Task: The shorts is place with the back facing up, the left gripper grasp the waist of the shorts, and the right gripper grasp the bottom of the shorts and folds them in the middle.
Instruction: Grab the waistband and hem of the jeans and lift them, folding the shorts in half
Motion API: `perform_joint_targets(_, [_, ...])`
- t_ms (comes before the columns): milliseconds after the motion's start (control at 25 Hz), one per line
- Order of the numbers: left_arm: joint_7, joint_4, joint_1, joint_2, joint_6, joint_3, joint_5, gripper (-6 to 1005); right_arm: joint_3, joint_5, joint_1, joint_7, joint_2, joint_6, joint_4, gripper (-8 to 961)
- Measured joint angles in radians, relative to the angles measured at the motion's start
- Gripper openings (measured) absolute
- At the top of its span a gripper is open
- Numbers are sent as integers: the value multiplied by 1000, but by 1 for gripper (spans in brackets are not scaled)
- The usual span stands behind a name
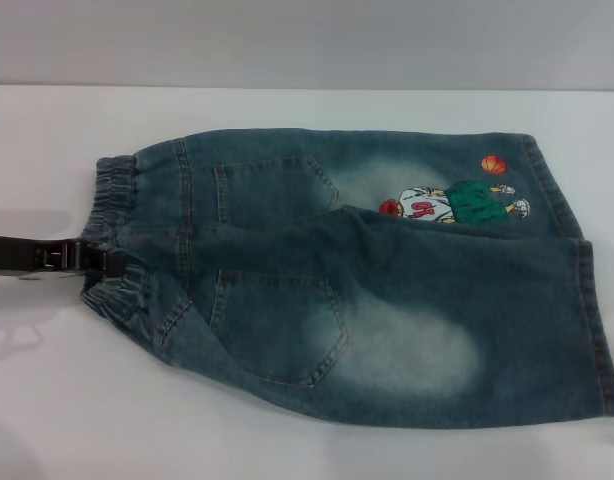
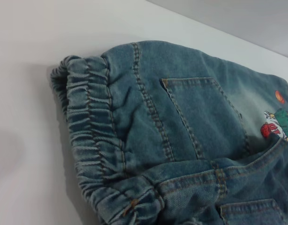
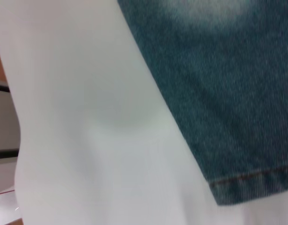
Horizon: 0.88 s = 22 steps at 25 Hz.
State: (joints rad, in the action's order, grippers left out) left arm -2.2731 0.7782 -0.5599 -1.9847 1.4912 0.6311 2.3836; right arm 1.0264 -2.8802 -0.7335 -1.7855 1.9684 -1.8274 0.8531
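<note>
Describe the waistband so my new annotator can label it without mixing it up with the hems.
On the white table lie the denim shorts, pockets up. The waist of the shorts is their narrow end, where the left gripper reaches in. Unlike the flat hems, it is gathered and ruffled.

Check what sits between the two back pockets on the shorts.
Head view: only denim, the centre seam where the legs overlap, between the far pocket and near pocket of the shorts. Nothing else.

Bare table (image 1: pixel 287 455) surrounds the shorts (image 1: pixel 387 290) on every side; only the left pincer (image 1: pixel 102 258), touching their waist (image 1: pixel 117 235), blocks that end.
</note>
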Motion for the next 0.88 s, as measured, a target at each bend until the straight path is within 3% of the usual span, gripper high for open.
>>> perform_joint_targets(880, [0, -1, 3, -1, 5, 0, 0, 42, -2, 3, -20, 1, 50, 35, 16, 470])
